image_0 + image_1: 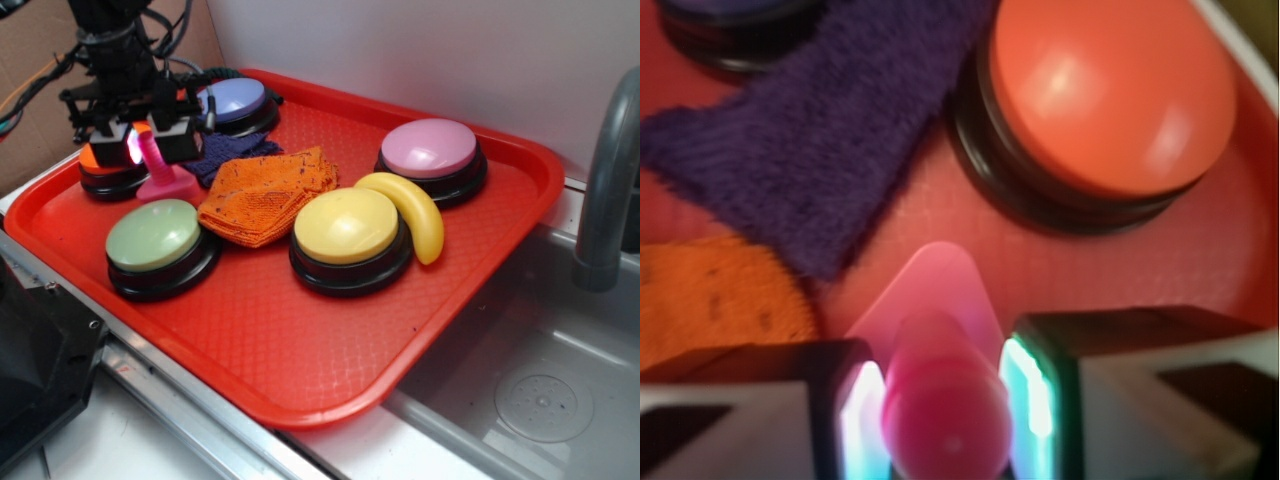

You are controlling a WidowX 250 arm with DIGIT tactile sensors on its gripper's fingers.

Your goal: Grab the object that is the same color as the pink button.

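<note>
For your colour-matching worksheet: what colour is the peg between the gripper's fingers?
Bright pink peg; exterior view.

No readable text, label, brand, number or sign is showing in either view; the dome tops of the buttons, the purple cloth and the red tray (300, 370) are all appearing plain and unmarked, and the wrist view is coming through too blurred for any fine print to be made out

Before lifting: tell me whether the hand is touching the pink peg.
Yes. In the wrist view the hand straddles the pink peg, with its fingers against both sides.
</note>
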